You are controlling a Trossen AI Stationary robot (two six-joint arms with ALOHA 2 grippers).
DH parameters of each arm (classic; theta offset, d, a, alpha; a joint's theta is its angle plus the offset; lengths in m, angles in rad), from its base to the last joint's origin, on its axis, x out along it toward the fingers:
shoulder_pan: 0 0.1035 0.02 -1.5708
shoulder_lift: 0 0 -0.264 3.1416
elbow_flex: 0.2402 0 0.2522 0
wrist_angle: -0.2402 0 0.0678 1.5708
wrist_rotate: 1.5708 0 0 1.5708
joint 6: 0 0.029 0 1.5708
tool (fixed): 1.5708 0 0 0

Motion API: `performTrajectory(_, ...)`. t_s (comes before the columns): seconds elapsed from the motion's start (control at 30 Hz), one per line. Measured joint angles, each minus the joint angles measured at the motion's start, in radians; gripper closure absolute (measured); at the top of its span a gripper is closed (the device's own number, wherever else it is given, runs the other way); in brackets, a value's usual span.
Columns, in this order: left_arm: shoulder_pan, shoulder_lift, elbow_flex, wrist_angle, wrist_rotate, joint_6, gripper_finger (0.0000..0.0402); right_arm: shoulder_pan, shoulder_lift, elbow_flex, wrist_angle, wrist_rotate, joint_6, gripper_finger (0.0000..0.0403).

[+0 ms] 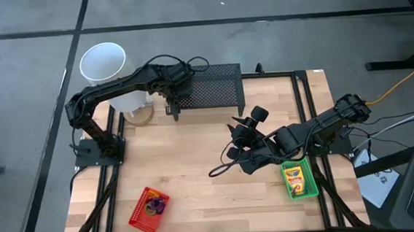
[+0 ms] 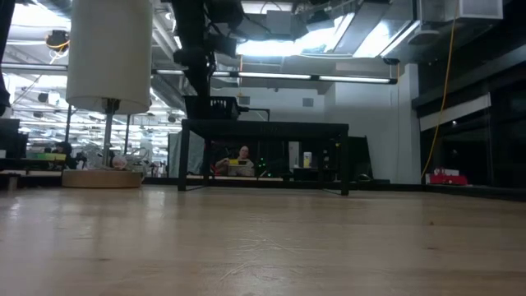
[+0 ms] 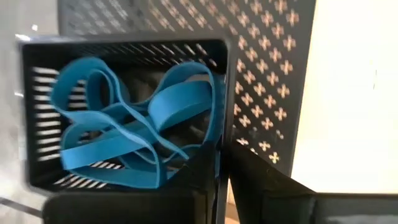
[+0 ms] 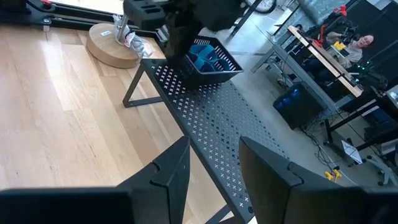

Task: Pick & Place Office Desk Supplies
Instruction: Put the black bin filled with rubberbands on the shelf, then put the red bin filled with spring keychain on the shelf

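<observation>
My left gripper is over the left end of the wide black mesh stand, shut on a small black mesh basket holding blue loops. The right wrist view shows this basket tilted at the stand's top; whether it rests there I cannot tell. My right gripper hovers open over the table's middle right, empty, pointing toward the stand. A green basket with a yellow-and-green crayon box sits at the near right. A red basket with purple and orange loops sits near left. My left gripper holds the black basket by its rim at a corner, coming from above, pointing down. One finger shows outside the wall; the other is inside the basket. The basket is tilted in the hold, at the height of the stand's top.
A big white cylinder stands on a round wooden base left of the stand, close to my left arm. The bare wooden table lies between the two baskets. A person sits in the room beyond the table.
</observation>
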State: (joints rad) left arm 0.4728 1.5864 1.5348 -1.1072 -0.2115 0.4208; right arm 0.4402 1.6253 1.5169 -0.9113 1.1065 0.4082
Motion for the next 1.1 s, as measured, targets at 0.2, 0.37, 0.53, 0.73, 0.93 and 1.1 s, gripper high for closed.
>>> performTrajectory(0.2, -0.001, -0.001, 0.077, -0.021, 0.033, -0.019, 0.0334, -0.001, 0.0, 0.0, 0.0, 0.0, 0.001, 0.0264)
performTrajectory(0.37, -0.014, -0.001, 0.107, -0.022, 0.054, -0.028, 0.0323, -0.001, 0.0, 0.0, 0.0, 0.0, 0.002, 0.0264)
performTrajectory(0.53, -0.053, -0.001, 0.134, -0.026, 0.054, -0.072, 0.0315, -0.001, 0.0, 0.0, 0.0, 0.0, 0.002, 0.0264)
performTrajectory(0.73, -0.195, -0.041, 0.137, -0.092, 0.058, -0.131, 0.0315, -0.001, 0.0, 0.0, -0.001, -0.001, -0.001, 0.0264)
performTrajectory(0.93, -0.43, -0.064, 0.137, -0.175, 0.033, -0.279, 0.0315, -0.001, 0.0, 0.0, -0.001, -0.001, -0.001, 0.0264)
performTrajectory(1.1, -0.635, -0.068, 0.137, -0.188, -0.04, -0.41, 0.0296, -0.001, 0.0, 0.0, -0.001, 0.0, -0.01, 0.0264)
